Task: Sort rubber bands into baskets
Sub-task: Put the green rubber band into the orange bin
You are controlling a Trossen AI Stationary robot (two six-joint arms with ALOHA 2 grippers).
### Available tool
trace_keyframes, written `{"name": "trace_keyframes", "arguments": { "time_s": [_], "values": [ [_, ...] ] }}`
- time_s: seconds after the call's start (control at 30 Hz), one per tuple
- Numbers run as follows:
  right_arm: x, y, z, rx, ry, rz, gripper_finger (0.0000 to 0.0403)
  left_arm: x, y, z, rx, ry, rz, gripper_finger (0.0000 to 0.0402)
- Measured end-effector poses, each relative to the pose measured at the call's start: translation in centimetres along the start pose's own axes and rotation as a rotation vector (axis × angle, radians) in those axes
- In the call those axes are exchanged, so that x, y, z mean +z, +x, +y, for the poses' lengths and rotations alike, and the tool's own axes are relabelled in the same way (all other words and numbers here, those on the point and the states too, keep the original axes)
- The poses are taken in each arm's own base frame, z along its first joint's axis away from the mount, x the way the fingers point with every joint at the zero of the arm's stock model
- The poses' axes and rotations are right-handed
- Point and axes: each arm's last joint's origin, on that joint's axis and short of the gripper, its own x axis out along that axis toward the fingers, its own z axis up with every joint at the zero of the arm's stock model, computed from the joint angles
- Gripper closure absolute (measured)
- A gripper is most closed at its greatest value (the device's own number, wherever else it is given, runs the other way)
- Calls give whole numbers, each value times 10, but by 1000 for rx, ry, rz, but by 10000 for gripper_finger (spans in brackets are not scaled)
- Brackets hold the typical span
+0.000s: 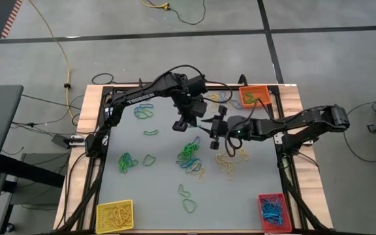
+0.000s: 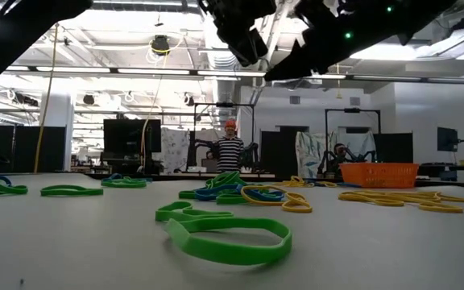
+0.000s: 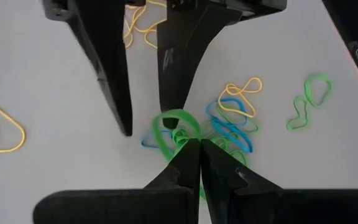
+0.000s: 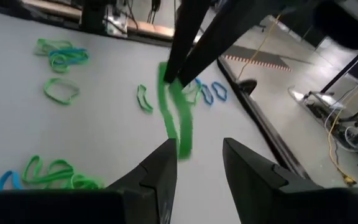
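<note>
Shut left gripper (image 3: 199,144) dangles green band (image 4: 174,118); right gripper (image 4: 199,155) fingers parted

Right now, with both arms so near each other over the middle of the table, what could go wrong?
1. The left fingers pinch the green rubber band only at its top; it hangs loose and could slip out.
2. The open right fingers stand very near the left ones, so the two might knock together.
3. A dropped band would probably land in the mixed pile below and tangle.
</note>
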Motion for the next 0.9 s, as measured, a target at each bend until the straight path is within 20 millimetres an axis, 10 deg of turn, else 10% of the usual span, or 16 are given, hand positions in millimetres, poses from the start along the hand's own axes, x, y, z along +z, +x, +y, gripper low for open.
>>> {"name": "trace_keyframes", "arguments": {
  "time_s": [0.37,0.67,0.9],
  "values": [
    [1,0,1,24,2,-18,256,2,0,0,-15,7,-27,401],
    [1,0,1,26,1,-16,379,3,0,1,-11,4,-34,401],
    [0,0,0,7,-9,-4,382,2,0,0,-9,-21,-24,396]
  ]
}}
